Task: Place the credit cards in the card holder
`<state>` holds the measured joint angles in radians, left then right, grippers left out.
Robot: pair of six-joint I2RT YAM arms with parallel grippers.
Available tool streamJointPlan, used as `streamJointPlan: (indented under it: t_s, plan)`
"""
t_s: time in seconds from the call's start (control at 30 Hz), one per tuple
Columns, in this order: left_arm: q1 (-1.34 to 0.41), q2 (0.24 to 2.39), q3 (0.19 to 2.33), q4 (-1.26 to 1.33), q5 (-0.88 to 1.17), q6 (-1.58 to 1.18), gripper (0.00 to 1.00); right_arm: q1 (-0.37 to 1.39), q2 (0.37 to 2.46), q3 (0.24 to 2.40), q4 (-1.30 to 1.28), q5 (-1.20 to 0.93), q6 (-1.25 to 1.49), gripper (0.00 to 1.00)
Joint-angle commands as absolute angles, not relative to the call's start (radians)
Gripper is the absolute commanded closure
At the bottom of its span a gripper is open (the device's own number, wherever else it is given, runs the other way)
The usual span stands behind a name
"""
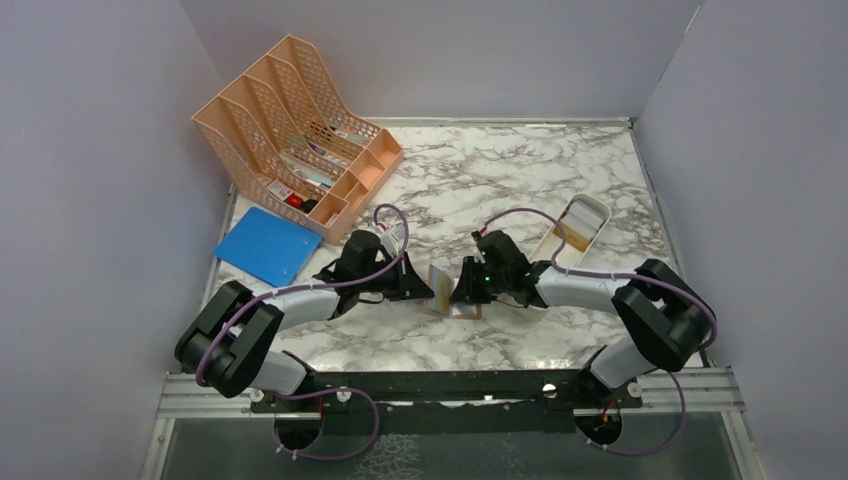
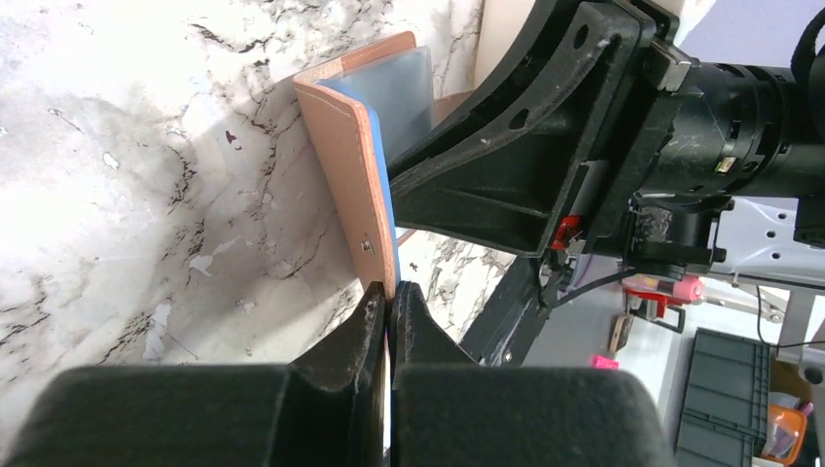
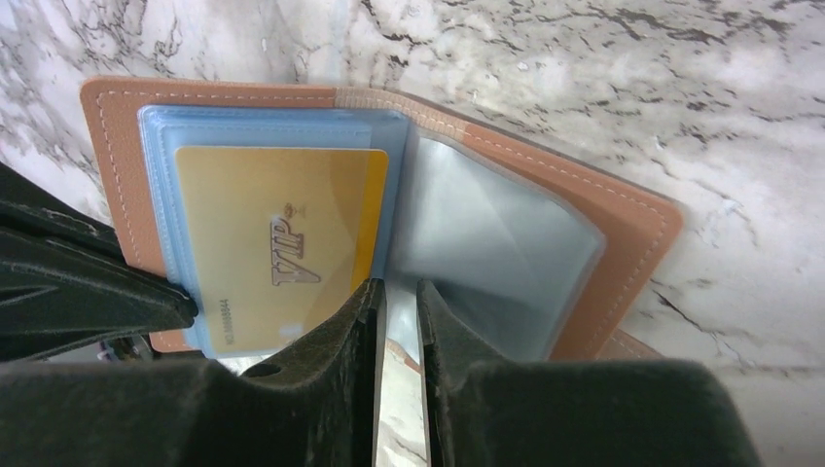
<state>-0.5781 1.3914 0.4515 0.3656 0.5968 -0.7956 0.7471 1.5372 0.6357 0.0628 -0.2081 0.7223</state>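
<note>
The pinkish-tan card holder (image 1: 441,292) stands open on edge on the marble table between my two grippers. My left gripper (image 2: 389,292) is shut on the edge of its cover (image 2: 352,165). In the right wrist view the holder (image 3: 627,224) shows its light blue lining, and a gold credit card (image 3: 272,243) marked VIP sits in the left sleeve. My right gripper (image 3: 397,287) is at the centre fold with its jaws a narrow gap apart; the table shows through the gap and nothing is in it. Whitish-grey cards are in the white tray at the back right.
A white oblong tray (image 1: 590,212) lies at the back right with something tan-gold inside. A peach mesh file organiser (image 1: 300,130) stands at the back left, with a blue flat folder (image 1: 268,245) in front of it. Walls close three sides.
</note>
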Motion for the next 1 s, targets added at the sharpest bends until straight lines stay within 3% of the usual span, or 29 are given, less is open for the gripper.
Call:
streamJointPlan:
  t_s: [0.0, 0.17, 0.33, 0.43, 0.5, 0.77, 0.97]
  plan:
    - [-0.582, 1.358, 0.435, 0.418, 0.649, -0.822, 1.00, 0.753, 1.463, 0.649, -0.028, -0.190, 0.731, 0.75]
    - [-0.582, 1.333, 0.433, 0.349, 0.606, -0.798, 1.00, 0.753, 1.381, 0.663, -0.021, -0.228, 0.762, 0.69]
    - [-0.584, 1.310, 0.468, 0.232, 0.559, -0.741, 1.00, 0.753, 1.392, 0.686, 0.021, -0.267, 0.808, 0.55]
    - [-0.583, 1.293, 0.474, 0.207, 0.544, -0.735, 1.00, 0.753, 1.424, 0.708, 0.043, -0.285, 0.828, 0.37]
    - [-0.584, 1.285, 0.475, 0.196, 0.534, -0.732, 1.00, 0.753, 1.444, 0.714, 0.069, -0.293, 0.844, 0.32]
    - [-0.591, 1.293, 0.484, 0.177, 0.528, -0.715, 1.00, 0.758, 1.532, 0.731, 0.130, -0.340, 0.868, 0.30]
    - [-0.592, 1.294, 0.498, 0.169, 0.534, -0.708, 1.00, 0.758, 1.580, 0.737, 0.152, -0.345, 0.861, 0.38]
